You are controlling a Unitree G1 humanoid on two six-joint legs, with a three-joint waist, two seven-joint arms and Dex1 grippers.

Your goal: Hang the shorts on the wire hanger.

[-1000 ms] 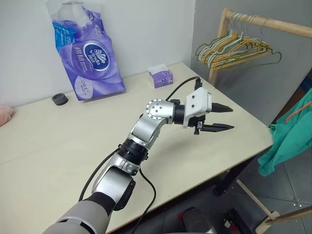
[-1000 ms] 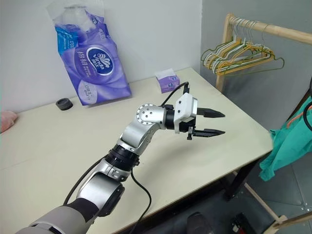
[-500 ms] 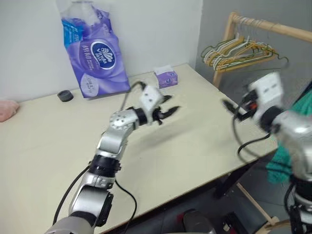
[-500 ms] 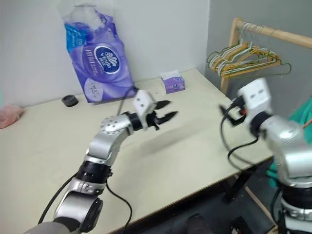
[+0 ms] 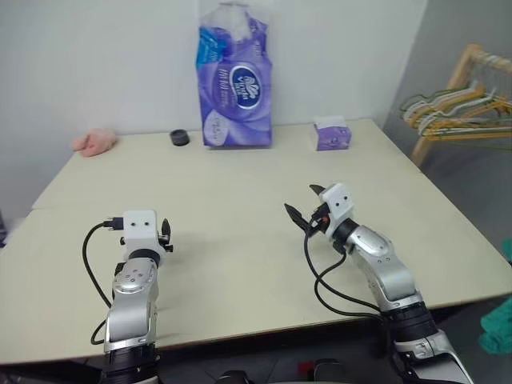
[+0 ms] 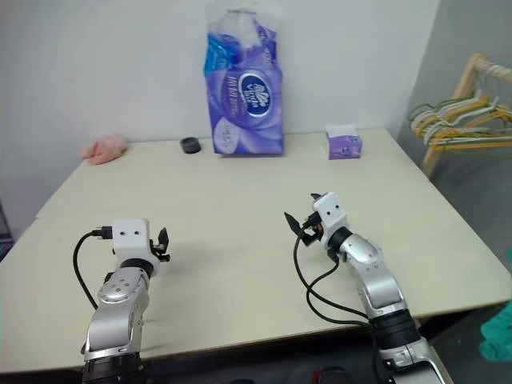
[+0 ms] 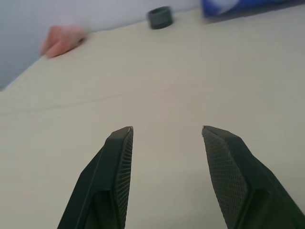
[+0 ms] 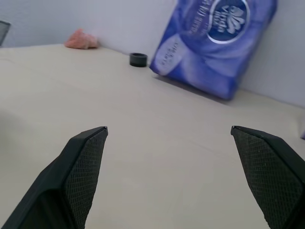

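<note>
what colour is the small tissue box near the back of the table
Purple with a white top; the small tissue box shows best in the right eye view.

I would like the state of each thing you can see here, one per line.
Left tool: open, empty, above the table.
Right tool: wide open, empty.
Purple tissue pack: upright against the wall.
Small tissue box: standing on the table.
Pink cloth: crumpled.
Hangers: hanging from the wooden rail.

Left gripper (image 5: pixel 165 237) swung down to the table's (image 5: pixel 240 184) left; right gripper (image 5: pixel 302 206) came over its middle.
</note>
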